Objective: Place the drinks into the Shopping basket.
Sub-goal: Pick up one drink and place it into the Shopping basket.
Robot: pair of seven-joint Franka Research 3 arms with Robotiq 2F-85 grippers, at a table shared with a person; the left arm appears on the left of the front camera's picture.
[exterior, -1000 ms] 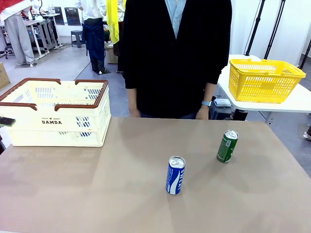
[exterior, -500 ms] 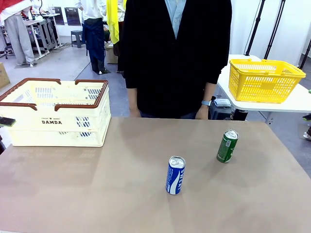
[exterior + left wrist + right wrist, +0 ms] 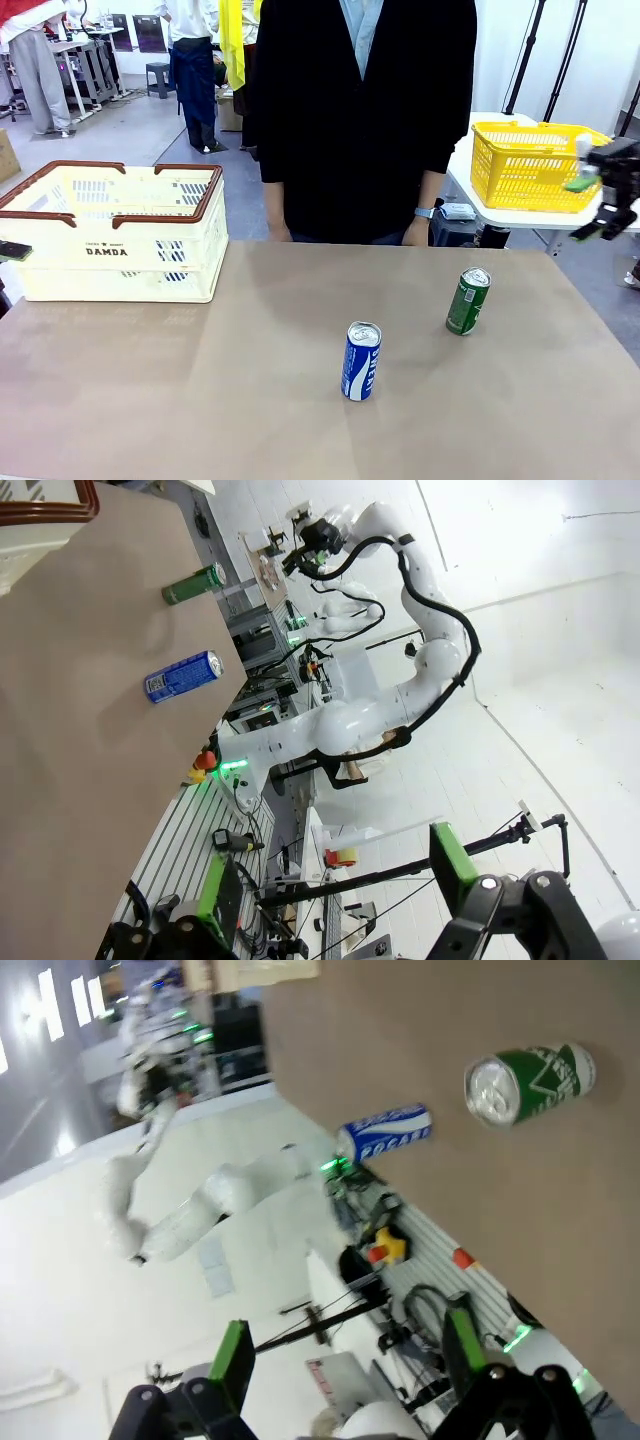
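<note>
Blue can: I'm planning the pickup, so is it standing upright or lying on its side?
Upright. The blue can stands on its base on the table, silver top up.

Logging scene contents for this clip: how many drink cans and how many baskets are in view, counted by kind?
Drink cans: 2 (blue can, green can)
Baskets: 2 (cream Shopping basket, yellow mesh basket)
Total: 4
</note>
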